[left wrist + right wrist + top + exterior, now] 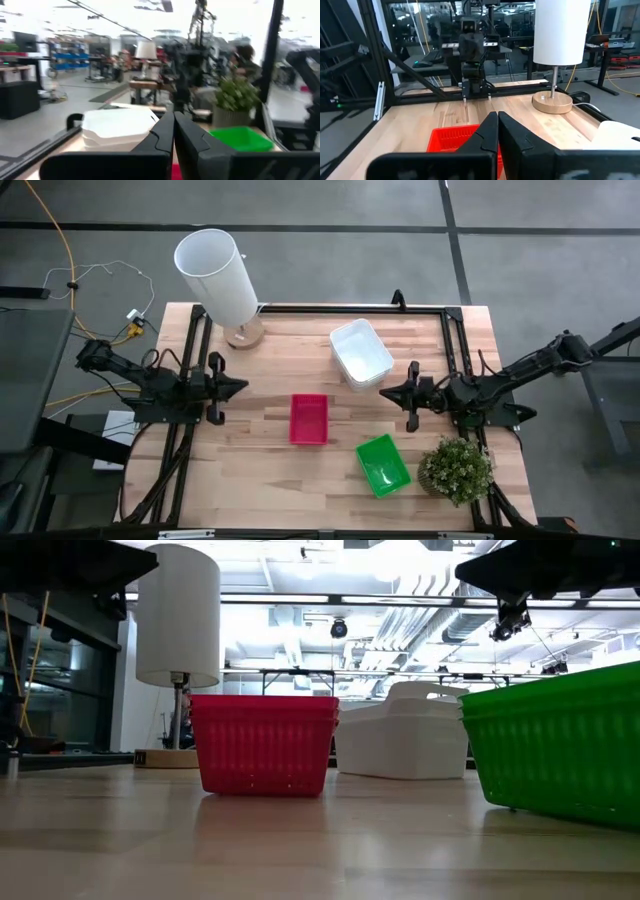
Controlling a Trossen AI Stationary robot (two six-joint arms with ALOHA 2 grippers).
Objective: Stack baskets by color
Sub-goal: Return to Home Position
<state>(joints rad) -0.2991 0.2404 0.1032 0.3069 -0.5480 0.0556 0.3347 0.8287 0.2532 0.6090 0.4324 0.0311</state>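
Three stacks of baskets rest on their bases on the wooden table. The red stack (309, 419) sits in the middle, the white stack (360, 353) toward the far side, the green stack (383, 464) near the front right. My left gripper (243, 388) hovers shut at the table's left side, pointing level toward the middle. My right gripper (384, 393) hovers shut at the right, facing it. Neither touches a basket. In the left wrist view the shut fingers (174, 131) point past the white stack (117, 127) and the green one (241, 137).
A lamp with a tall white cylinder shade (217, 275) stands on a round wooden base (244, 333) at the far left. A small potted green plant (456, 470) sits at the front right corner. A black frame (340, 308) runs along the table's far edge and sides.
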